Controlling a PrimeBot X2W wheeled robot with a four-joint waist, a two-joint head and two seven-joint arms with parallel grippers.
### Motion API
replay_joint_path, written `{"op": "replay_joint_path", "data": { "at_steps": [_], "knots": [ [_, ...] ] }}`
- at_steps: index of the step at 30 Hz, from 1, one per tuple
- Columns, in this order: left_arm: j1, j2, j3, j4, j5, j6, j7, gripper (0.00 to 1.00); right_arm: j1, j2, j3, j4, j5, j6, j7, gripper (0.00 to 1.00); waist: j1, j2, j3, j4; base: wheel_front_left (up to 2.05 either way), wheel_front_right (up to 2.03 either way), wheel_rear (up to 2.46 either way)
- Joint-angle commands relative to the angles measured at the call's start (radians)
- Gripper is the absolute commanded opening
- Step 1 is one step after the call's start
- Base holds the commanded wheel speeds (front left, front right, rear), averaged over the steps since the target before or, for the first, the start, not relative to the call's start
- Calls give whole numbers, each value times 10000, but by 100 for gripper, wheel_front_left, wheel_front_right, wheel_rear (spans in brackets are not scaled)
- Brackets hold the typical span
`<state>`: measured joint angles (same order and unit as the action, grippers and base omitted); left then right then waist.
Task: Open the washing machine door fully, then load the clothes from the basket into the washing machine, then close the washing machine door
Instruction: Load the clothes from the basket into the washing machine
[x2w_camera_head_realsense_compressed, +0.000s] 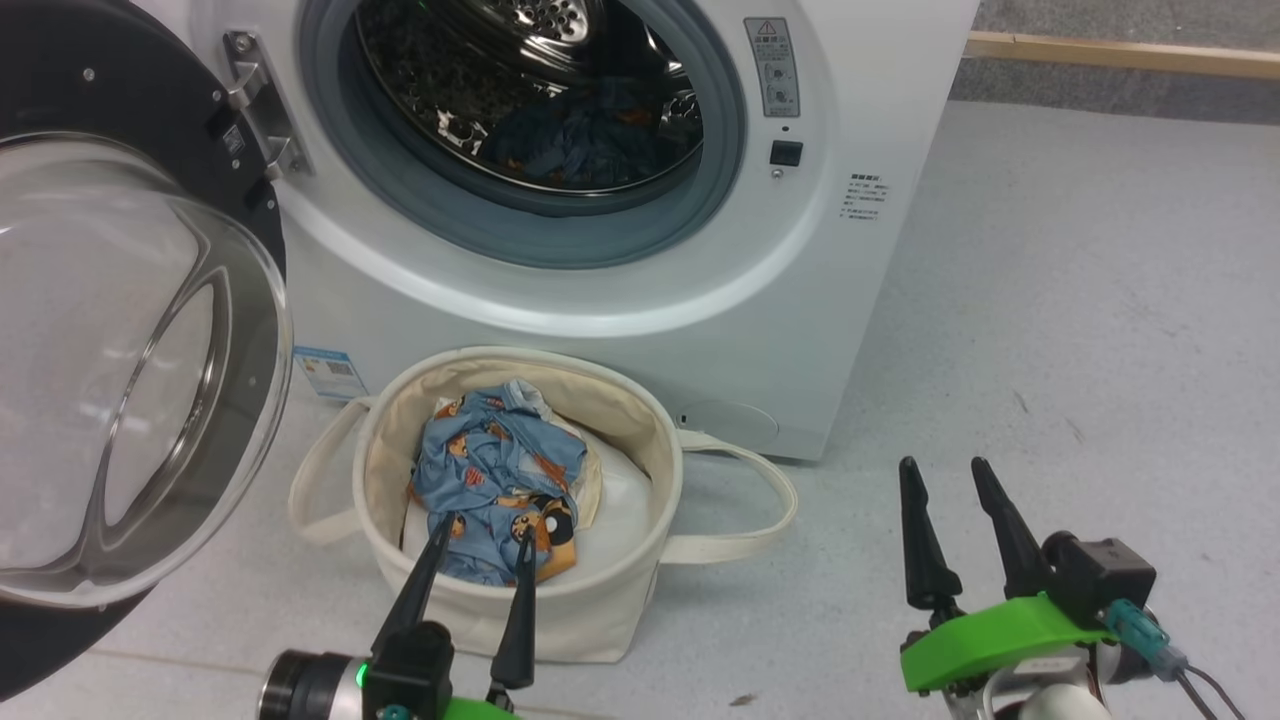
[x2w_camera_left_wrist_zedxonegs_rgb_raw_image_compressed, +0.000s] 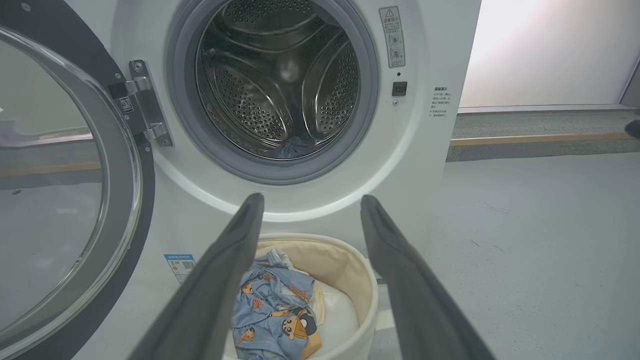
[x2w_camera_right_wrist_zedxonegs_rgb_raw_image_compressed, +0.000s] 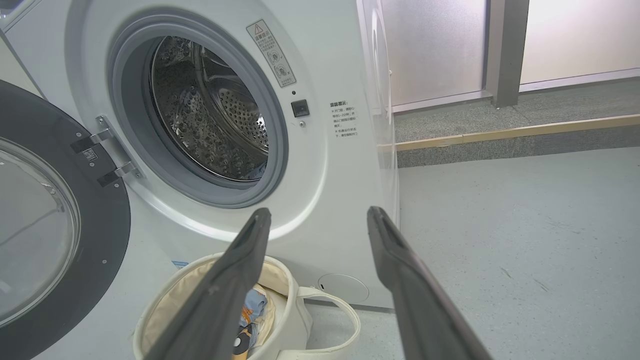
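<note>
The left pincer (x2w_camera_head_realsense_compressed: 482, 530), spread wide and empty, hangs over the bear-print clothes (x2w_camera_head_realsense_compressed: 495, 470) in the basket (x2w_camera_head_realsense_compressed: 655, 440); the right pincer (x2w_camera_head_realsense_compressed: 944, 468) hovers open above the floor (x2w_camera_head_realsense_compressed: 1100, 350). The washing machine door (x2w_camera_head_realsense_compressed: 130, 370) stands swung wide and blue fabric (x2w_camera_head_realsense_compressed: 590, 135) lies in the drum (x2w_camera_head_realsense_compressed: 450, 90), so I judge loading half done, closing left.

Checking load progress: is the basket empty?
Not empty: the basket holds bear-print clothes over a white bundle; some blue fabric lies in the drum.
</note>
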<state>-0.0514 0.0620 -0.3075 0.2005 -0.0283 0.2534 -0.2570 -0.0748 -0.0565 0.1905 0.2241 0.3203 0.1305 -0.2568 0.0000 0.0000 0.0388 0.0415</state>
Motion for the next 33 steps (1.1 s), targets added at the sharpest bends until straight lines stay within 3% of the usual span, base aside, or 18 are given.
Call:
{"op": "replay_joint_path", "data": {
  "at_steps": [1,7,11,24,33],
  "knots": [
    [-386,-63,327,-224,69,-53,-47,100,-324,62,261,-380,54,2,-49,100,0,0,57,-5,0,0,0],
    [-762,-19,261,285,153,-194,-47,100,-517,62,305,-564,-35,2,-49,100,0,0,557,-14,0,0,0],
    [-1290,4,342,1559,-8,-410,-47,100,-747,62,388,-822,-114,2,-49,100,0,0,1195,-62,0,0,0],
    [-4749,-97,111,4573,-300,-791,-47,100,-1614,61,48,-2788,-784,2,-49,100,0,0,4742,-226,0,0,0],
    [-7278,-115,-189,6747,-795,-820,-47,100,-2034,-410,-248,-4134,-914,2,-49,100,0,0,6627,-330,0,0,0]
  ]
}}
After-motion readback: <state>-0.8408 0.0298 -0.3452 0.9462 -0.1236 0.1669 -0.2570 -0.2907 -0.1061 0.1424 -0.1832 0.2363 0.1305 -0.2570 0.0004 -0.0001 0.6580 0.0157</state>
